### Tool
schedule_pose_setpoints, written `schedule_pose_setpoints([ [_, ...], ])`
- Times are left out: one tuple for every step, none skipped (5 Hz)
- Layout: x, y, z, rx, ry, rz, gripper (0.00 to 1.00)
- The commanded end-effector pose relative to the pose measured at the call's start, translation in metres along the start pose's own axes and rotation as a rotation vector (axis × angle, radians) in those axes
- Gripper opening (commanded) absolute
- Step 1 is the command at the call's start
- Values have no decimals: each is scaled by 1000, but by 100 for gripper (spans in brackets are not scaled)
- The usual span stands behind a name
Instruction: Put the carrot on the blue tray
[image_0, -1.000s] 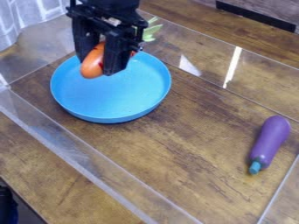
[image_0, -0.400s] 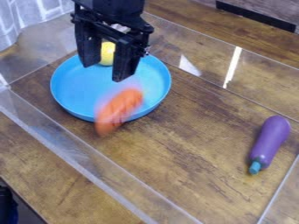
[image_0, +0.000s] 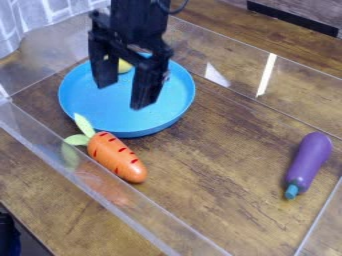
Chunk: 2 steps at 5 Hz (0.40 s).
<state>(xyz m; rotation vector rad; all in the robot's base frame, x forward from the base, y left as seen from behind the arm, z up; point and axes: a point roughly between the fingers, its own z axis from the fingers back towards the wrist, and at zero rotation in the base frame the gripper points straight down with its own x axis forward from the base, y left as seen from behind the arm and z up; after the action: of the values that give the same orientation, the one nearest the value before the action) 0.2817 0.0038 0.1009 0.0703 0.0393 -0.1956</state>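
Note:
The orange carrot (image_0: 115, 155) with its pale green top lies on the wooden table, just outside the front rim of the blue tray (image_0: 174, 110). It points down and to the right, leafy end toward the left. My black gripper (image_0: 124, 82) hangs over the tray's middle with its fingers apart and nothing between them. The carrot lies well below and in front of the gripper, apart from it.
A purple eggplant (image_0: 309, 163) lies at the right on the table. A yellow ball (image_0: 124, 66) peeks out behind the gripper at the tray's far side. Clear plastic walls (image_0: 80, 175) enclose the work area, one running close to the carrot.
The gripper opened and the carrot dropped out. It fell past the tray's front rim and came to rest on the table. The gripper sank slightly.

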Motion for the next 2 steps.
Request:
schedule_pose_setpoints([
  [2, 7, -17, 13, -37, -11, 100],
  [0, 1, -42, 25, -37, -71, 100],
])
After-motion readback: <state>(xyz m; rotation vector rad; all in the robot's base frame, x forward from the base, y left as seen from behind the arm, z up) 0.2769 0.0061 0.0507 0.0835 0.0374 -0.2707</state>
